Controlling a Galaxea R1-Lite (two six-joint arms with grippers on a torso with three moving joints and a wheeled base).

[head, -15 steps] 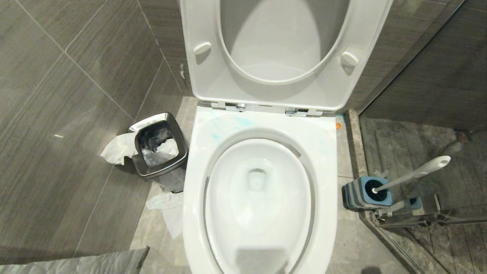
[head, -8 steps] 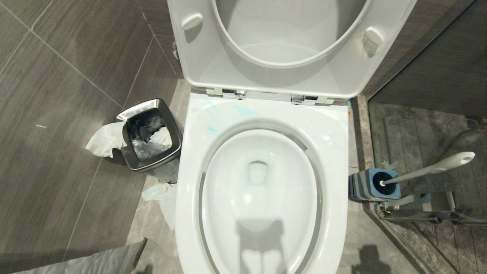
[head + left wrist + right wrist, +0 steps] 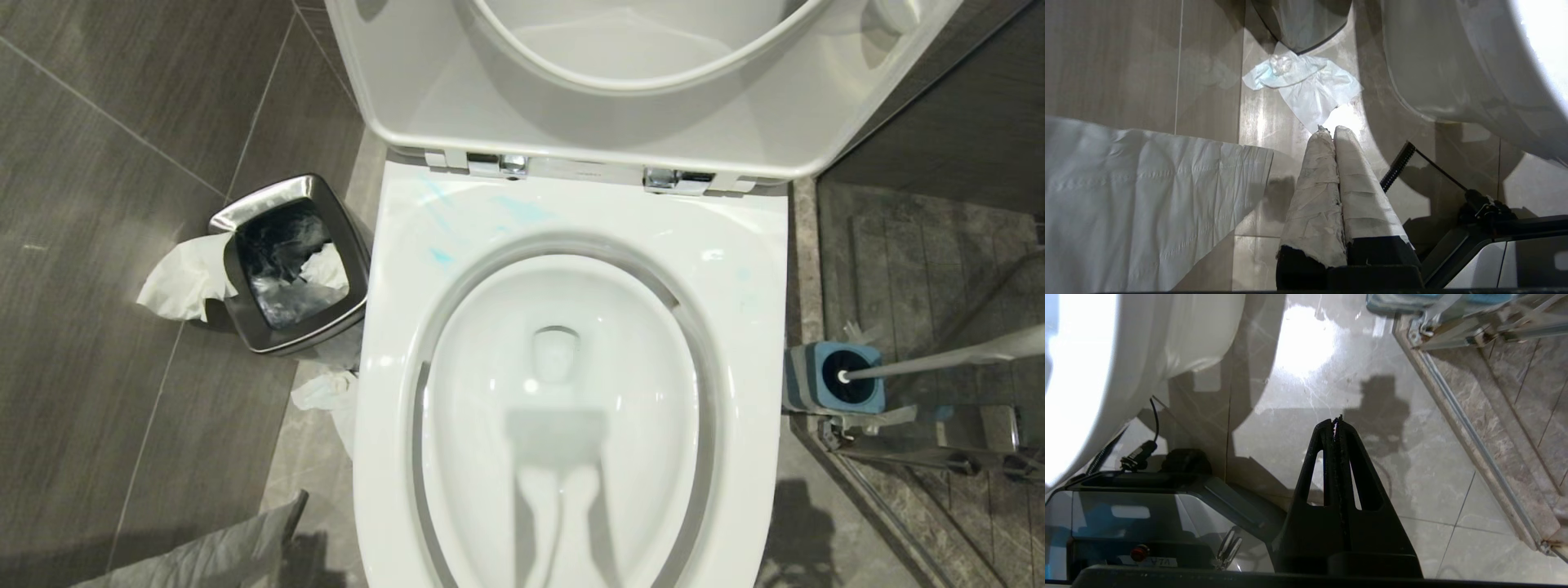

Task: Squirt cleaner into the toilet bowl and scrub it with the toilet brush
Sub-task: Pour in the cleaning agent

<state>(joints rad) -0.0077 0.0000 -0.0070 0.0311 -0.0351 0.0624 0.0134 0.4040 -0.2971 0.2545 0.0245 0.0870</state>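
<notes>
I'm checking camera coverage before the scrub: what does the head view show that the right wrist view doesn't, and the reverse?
Only the head view shows the inside of the toilet bowl, the cleaner smeared turquoise on its back rim, the raised seat and lid, the steel waste bin and the toilet brush leaning in its holder. Only the right wrist view shows the right tool, shut and empty above the floor, beside the robot's base. Both show the bowl's white outside, the floor tiles and the shower door's metal track.

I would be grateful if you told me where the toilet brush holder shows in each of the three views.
Head view: toilet brush holder on the floor, right of the toilet bowl.
Left wrist view: not in it.
Right wrist view: its blue base at the top edge.
Shared landmark: the toilet bowl's white outer wall.
</notes>
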